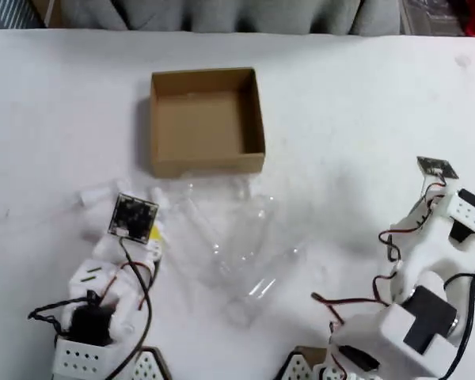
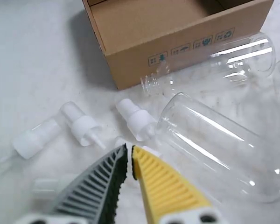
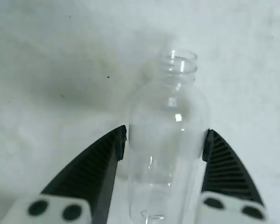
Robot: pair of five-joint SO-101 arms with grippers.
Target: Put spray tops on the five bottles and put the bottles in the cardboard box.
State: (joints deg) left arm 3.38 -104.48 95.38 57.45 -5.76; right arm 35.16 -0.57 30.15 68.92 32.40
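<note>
My left gripper [image 2: 129, 150], one finger grey and one yellow, is shut with nothing in it. It hangs low over the table just short of several white spray tops [image 2: 136, 120] [image 2: 83, 127]. Clear empty bottles [image 2: 213, 148] [image 2: 226, 56] lie on their sides beside them, in front of the open cardboard box [image 2: 177, 44]. In the high view the box [image 1: 206, 162] is empty and the bottles [image 1: 229, 237] lie in a loose heap below it. My right gripper [image 3: 165, 133] is shut on a clear uncapped bottle [image 3: 172, 100], a black finger on each side and the neck pointing away.
The table [image 1: 340, 95] is white. The left arm [image 1: 103, 309] stands at the lower left and the right arm [image 1: 427, 261] at the lower right, both with loose wires. Grey cloth runs along the far table edge.
</note>
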